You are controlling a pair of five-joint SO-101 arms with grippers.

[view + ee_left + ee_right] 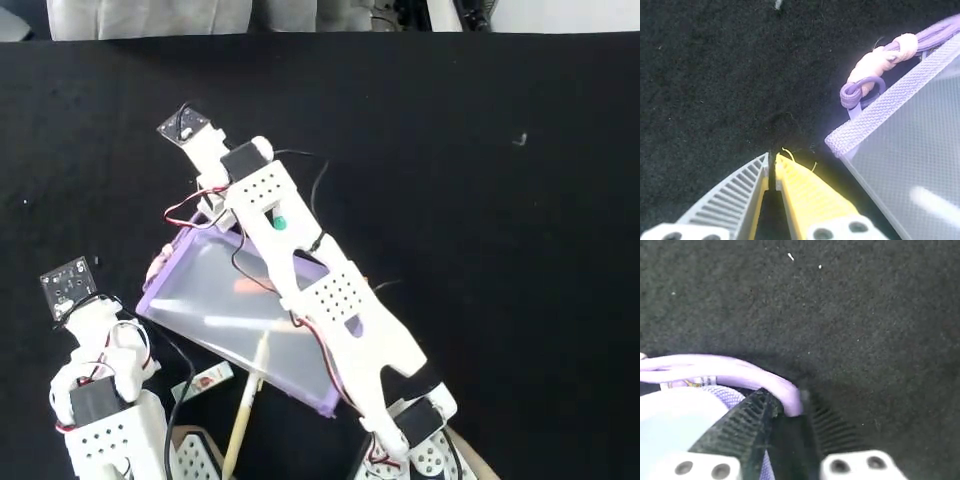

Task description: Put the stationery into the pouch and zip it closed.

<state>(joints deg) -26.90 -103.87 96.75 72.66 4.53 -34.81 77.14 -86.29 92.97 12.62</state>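
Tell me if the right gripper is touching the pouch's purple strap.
Touching. The right wrist view shows the purple strap pinched between the fingers of the right gripper.

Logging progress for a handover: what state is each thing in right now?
Pouch: flat on table, strap between right gripper's fingers; zipper unclear.
Right gripper: closing on pouch's purple strap.
Left gripper: shut, empty.
Pencil: sticking out past pouch's edge.
Small white item: on table, outside pouch.

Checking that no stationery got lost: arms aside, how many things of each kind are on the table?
pouch: 1
wooden pencil, half out of the pouch: 1
white stick inside the pouch: 1
orange piece inside the pouch: 1
white-and-red piece beside the pouch: 1
Total: 5
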